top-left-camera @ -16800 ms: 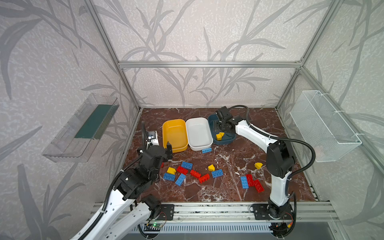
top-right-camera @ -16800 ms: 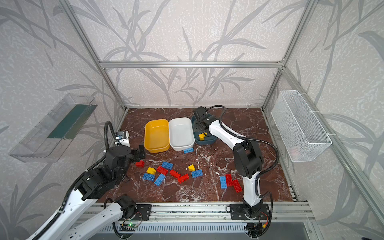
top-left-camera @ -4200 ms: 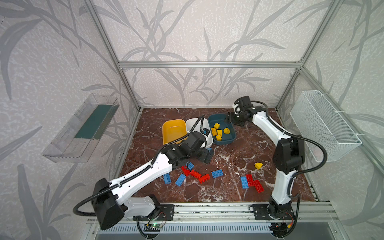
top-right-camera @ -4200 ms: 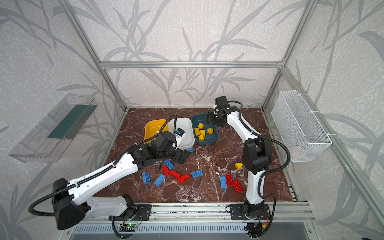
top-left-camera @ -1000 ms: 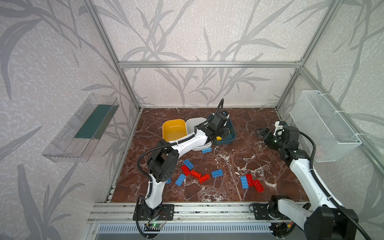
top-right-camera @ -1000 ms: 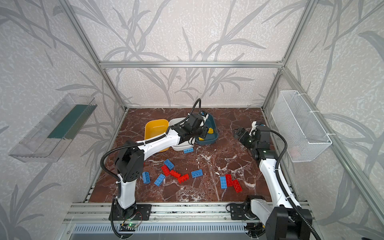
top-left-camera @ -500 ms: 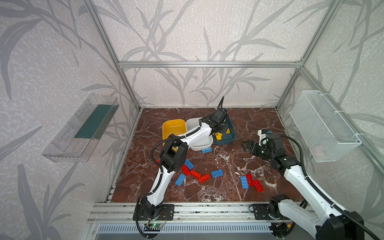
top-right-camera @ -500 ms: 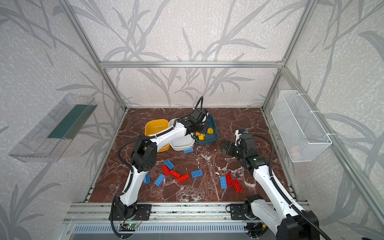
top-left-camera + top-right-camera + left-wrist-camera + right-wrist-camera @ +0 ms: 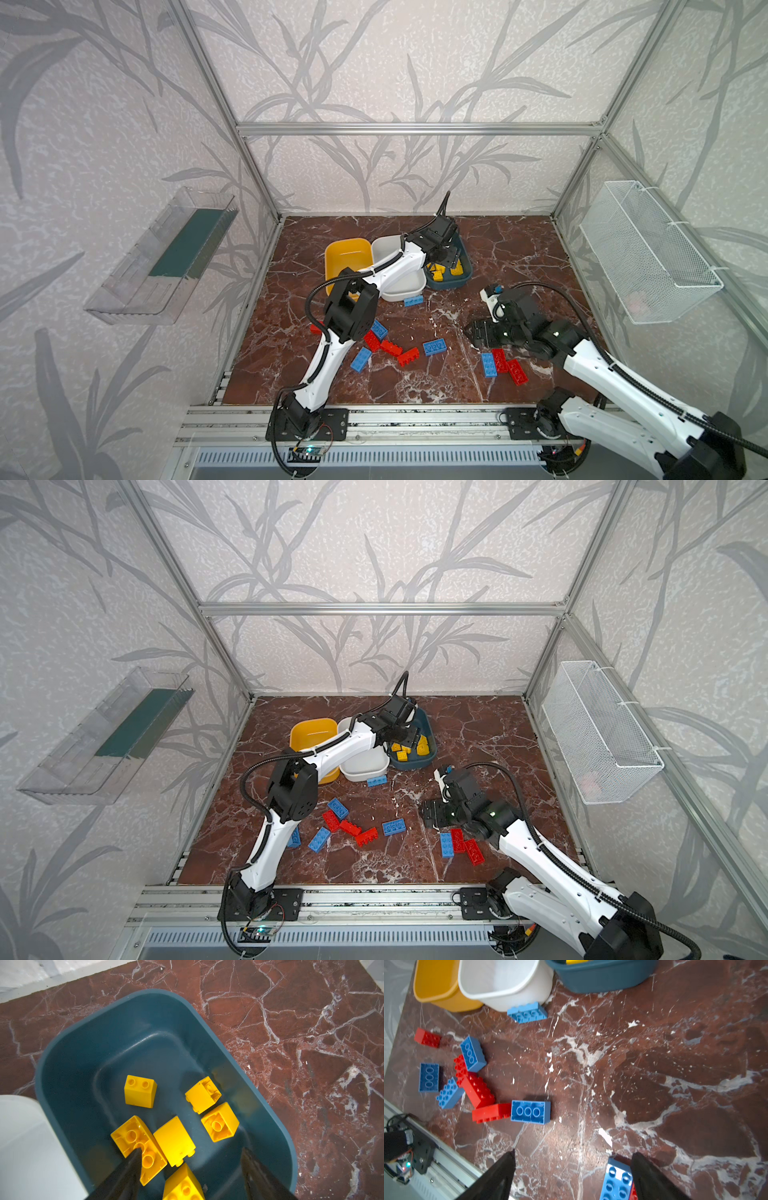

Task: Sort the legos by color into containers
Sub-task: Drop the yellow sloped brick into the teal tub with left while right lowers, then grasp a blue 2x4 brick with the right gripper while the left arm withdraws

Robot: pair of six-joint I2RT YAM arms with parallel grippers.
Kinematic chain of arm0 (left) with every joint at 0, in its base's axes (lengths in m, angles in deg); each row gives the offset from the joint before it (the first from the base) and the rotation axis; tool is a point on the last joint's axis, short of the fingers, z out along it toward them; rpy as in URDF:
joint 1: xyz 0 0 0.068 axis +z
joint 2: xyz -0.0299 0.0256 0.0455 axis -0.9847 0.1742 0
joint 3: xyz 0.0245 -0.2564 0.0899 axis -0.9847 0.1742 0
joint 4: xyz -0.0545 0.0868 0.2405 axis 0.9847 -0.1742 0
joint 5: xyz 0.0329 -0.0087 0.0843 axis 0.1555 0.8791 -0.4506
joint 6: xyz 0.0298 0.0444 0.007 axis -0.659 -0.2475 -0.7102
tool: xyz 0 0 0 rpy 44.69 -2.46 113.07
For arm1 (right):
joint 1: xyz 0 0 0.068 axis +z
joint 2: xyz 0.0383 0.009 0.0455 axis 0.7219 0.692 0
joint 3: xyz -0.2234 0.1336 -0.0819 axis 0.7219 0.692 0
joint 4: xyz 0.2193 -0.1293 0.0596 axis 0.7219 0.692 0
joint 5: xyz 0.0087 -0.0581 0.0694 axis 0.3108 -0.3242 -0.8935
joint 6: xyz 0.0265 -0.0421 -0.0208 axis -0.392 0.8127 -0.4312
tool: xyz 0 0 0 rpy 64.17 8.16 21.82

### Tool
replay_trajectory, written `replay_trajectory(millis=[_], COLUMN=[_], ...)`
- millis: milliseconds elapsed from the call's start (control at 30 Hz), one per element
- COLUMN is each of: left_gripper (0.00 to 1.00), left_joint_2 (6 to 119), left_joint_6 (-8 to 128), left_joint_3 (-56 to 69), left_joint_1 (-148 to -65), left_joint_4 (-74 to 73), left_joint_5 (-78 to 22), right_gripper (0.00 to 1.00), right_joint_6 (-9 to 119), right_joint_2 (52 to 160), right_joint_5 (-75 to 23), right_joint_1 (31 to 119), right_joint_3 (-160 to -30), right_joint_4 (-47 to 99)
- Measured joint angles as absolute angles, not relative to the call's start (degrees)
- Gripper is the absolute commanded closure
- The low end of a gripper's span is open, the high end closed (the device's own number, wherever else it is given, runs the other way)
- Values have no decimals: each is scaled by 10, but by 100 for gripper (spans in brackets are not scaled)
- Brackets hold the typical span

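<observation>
You see the tabletop (image 9: 519, 249), and on it the teal tub (image 9: 83, 1043). The left gripper (image 9: 192, 1150) hangs over this tub, jaws apart; the right gripper (image 9: 574, 1152) hangs over the tabletop, jaws apart. Yellow bricks (image 9: 140, 1092) lie inside the tub; loose bricks (image 9: 530, 1111), red and blue, lie outside.

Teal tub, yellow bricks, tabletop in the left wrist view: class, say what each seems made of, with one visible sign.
Teal tub: moulded plastic, satin; soft highlights on rounded walls. Yellow bricks: hard glossy plastic; crisp moulded studs. Tabletop: red-brown marble look, white veins; real stone or print, cannot tell.
</observation>
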State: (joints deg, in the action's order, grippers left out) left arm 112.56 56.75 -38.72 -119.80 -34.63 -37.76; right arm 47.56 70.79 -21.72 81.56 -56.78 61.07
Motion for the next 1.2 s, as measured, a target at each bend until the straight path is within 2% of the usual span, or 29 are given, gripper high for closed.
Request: replay_trajectory(millis=[100,300,533,700,900,1200], left_gripper=[22,22,19,12,3,2], left_joint_2=[1118,1035,886,746,603,424], left_joint_6=[573,599,660,706,728,724], left_joint_3=[-381,-306,-167,-18,72,196], left_joint_1=[-1198,-1198,-1200,-1206,-1220,-1224], left_joint_4=[-353,-353,-344,-331,-349,-426], left_joint_5=[-381,-392,-420,-443,-461,-462], right_gripper=[26,25,24,23,23,23], right_joint_6=[467,415,337,297,243,198], right_joint_2=[691,688,693,703,714,753], right_joint_5=[-202,-173,-162,-180,-185,-193], right_joint_1=[845,919,936,947,970,972], right_joint_3=[-570,-595,-613,-585,-530,-489], right_joint_4=[655,758,822,818,795,735])
